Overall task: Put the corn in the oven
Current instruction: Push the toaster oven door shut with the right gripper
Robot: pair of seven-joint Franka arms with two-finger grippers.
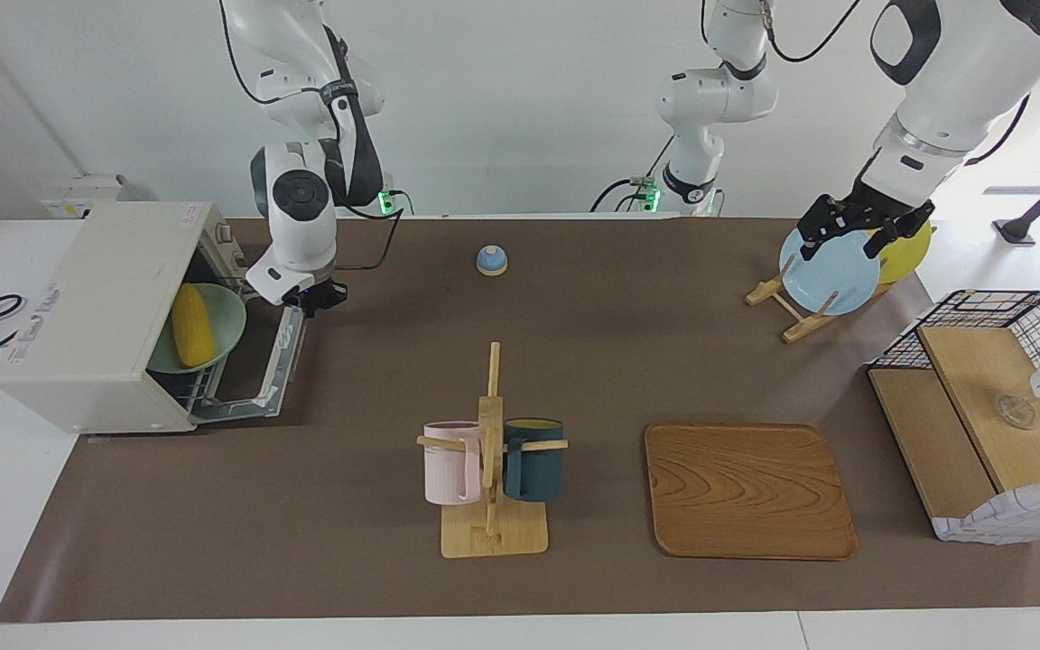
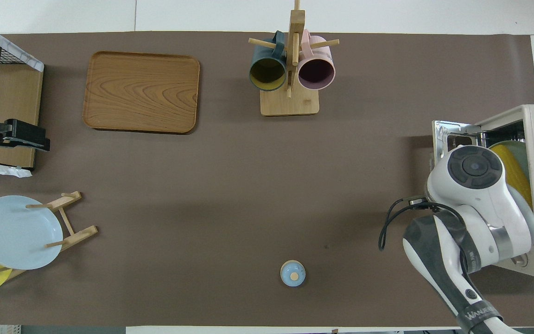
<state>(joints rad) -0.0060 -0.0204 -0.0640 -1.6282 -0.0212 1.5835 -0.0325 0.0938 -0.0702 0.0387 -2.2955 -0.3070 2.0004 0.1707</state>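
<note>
My right end effector (image 1: 320, 296) has its fingers pressed together and holds nothing; it sits at the raised edge of the oven door (image 1: 260, 375), at the corner nearer to the robots, and I judge it is pushing this door upward to close it, because the door stands tilted and not flat on the counter (image 1: 574, 361). In the overhead view my own arm covers this contact, so I read it only from the facing view. The corn (image 1: 188, 325) lies on a pale green plate (image 1: 222, 327), and both are on the wire rack inside the oven (image 1: 96, 307), deep enough that the door can probably pass in front of them. So the corn is in its place, and what I think remains is only to shut the door fully. My left end effector (image 1: 861, 226) waits with fingers apart high above the wooden crate beside the plate rack, at the left arm's end of the counter, well apart from the oven so it does not disturb my work.
</note>
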